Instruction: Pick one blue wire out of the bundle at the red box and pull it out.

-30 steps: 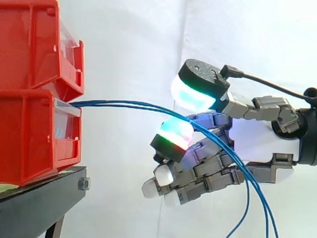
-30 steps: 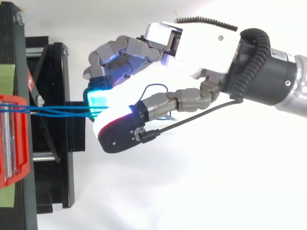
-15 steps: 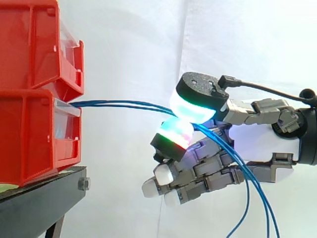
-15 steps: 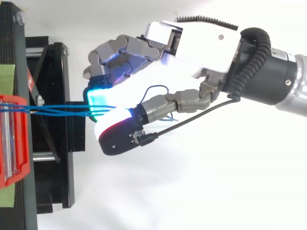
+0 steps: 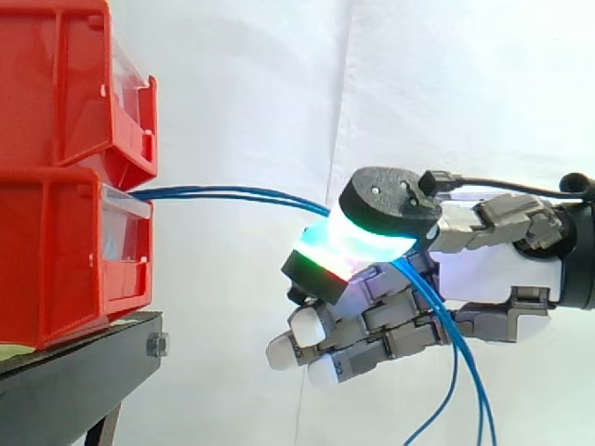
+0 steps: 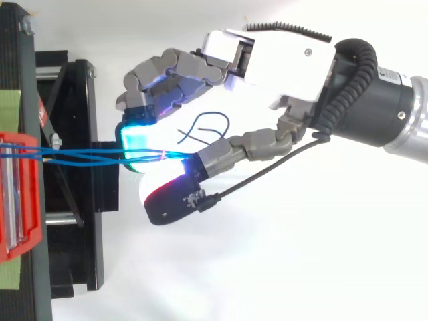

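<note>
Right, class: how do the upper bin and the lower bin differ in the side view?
The blue wires leave the lower bin, none the upper bin. The lower bin rests on the black stand; the upper bin sits stacked on it. Both are red with clear fronts.

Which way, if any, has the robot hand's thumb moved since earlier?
Yes: down. Against the red bins, the robot hand's thumb pad has dropped onto the finger pad, pinching the blue wires.
</note>
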Tool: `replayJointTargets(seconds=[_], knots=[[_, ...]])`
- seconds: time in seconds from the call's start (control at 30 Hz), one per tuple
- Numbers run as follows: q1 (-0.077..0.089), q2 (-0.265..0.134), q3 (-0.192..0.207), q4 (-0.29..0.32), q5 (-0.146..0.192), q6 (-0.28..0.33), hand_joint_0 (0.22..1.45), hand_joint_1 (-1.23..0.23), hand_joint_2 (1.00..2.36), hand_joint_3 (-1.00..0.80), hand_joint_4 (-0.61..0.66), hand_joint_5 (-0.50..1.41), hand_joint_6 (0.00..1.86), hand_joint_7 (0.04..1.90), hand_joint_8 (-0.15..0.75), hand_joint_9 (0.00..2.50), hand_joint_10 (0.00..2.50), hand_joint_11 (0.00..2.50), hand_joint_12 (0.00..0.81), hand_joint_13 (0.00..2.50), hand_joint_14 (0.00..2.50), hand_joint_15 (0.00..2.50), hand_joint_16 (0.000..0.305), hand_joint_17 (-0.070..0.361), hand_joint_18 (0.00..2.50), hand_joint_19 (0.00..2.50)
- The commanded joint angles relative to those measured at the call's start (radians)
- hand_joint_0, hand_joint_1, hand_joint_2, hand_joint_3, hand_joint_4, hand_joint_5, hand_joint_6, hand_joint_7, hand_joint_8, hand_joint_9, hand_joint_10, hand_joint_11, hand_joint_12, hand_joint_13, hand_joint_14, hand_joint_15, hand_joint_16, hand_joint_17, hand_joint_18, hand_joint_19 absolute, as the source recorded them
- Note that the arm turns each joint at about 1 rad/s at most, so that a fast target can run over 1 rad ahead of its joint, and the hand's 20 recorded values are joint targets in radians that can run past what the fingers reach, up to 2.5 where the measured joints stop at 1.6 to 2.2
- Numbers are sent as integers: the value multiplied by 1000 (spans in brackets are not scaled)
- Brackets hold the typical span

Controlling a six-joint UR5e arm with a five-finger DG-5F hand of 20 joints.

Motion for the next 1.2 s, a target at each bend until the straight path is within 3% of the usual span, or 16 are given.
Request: replayJointTargets(seconds=[0.0,0.3,0.57,0.93,1.07,1.17], knots=[[1,0,0,-2,0,1,610,-936,1000,-500,238,-164,804,1099,264,908,23,660,361,493,9,202,57,127,392,366],[-1,0,0,-2,0,1,454,-696,1000,-500,249,-110,703,1187,299,989,23,611,404,521,9,219,65,147,419,399],[-1,0,0,-2,0,1,496,-792,1000,-500,242,-100,653,1255,288,966,24,612,388,505,9,212,62,139,387,394],[-1,0,0,-2,0,1,498,-563,1000,-500,220,-86,661,1260,291,1030,23,608,391,542,9,220,62,139,401,420],[-1,0,0,-2,0,1,495,-550,1000,-500,227,-82,648,1288,297,1038,22,613,393,547,9,220,62,140,410,429],[-1,0,0,-2,0,0,559,-545,1004,-452,198,-79,646,1317,280,1042,23,620,370,551,10,236,58,130,400,442]])
